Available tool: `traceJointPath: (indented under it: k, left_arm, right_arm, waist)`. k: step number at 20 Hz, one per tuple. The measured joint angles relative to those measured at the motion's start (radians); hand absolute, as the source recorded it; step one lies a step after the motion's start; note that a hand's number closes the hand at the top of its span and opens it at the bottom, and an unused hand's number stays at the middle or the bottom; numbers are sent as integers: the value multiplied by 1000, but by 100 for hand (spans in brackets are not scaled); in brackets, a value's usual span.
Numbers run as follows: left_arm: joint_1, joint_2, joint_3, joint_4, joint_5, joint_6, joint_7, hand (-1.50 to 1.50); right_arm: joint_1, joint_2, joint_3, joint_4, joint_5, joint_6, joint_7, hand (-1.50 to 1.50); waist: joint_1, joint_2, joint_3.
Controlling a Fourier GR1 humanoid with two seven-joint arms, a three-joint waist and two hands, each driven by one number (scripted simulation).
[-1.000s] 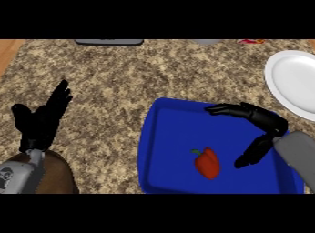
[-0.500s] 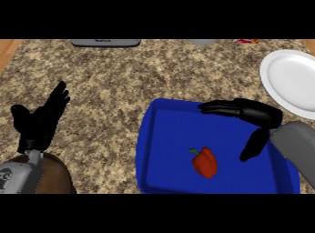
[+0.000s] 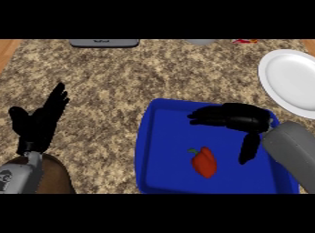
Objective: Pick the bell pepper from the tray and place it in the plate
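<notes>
**Red pepper waits in the tray, right hand above it**

Black and open, the left hand [image 3: 38, 122] rests at the left side over the counter [image 3: 120, 82], fingers straight and pointing far; I judge it stays there so it does not disturb the work. To its right lies the blue tray [image 3: 161, 150], and the pepper [image 3: 205, 162] sits near the tray's near edge, apart from the walls. The right hand [image 3: 236, 119] hangs over the tray's far right part, fingers spread and holding nothing, thumb pointing down beside the pepper without touching it. Probably it is placed so for closing round the pepper from the right. Further right and far, the white plate [image 3: 301, 84] lies just beyond the tray's corner. Between them only the tray's wall must be passed.
</notes>
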Motion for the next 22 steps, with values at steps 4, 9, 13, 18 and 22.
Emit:
traceJointPath:
  k: [4,9,13,18,22]
  left_arm:
    - [4,-6,8,1,-13,-14,8,0]
    - [-2,-25,19,1,-34,-21,21,0]
    - [13,-45,23,-3,-58,-23,12,0]
    - [3,-37,61,-15,-57,-59,41,0]
    - [-8,-62,70,-13,-84,-54,46,0]
  right_arm:
    - [24,-3,4,-67,77,21,52,-150]
    - [37,42,3,-98,178,63,104,-150]
    - [48,91,-6,-117,244,101,149,-150]
    - [82,152,-23,-94,346,82,156,-150]
    - [95,191,-47,-66,426,71,141,-150]
  waist:
    - [-2,-1,0]
    - [-2,0,0]
    - [-1,0,0]
    - [0,0,0]
    - [0,0,0]
